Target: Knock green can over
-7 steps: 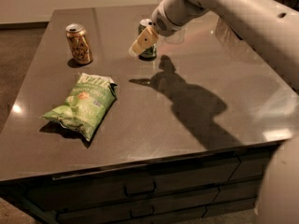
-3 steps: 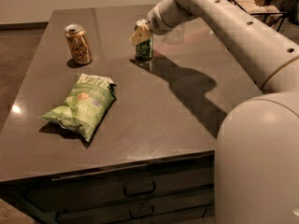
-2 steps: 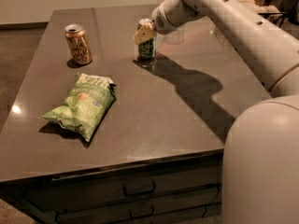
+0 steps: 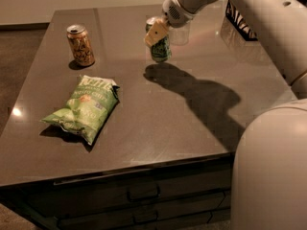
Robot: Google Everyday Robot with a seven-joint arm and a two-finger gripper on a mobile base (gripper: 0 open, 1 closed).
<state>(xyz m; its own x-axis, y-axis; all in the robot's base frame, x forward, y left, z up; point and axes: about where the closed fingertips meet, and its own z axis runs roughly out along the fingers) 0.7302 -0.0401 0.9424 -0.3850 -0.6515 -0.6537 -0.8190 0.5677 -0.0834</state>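
Observation:
The green can is over the far middle of the dark table, its silver top leaning a little to the left. My gripper comes in from the upper right and is pressed against the can's upper left side, covering part of it. The can's base is just off the table.
An orange-brown can stands upright at the far left. A flat light-green chip bag lies at the left front. A black-and-white object sits at the far right. My arm's large white body fills the right front. Drawers run below the table's front edge.
The gripper has stayed on the green can. The can has shifted slightly to the right and now leans. The other can and the bag have not moved.

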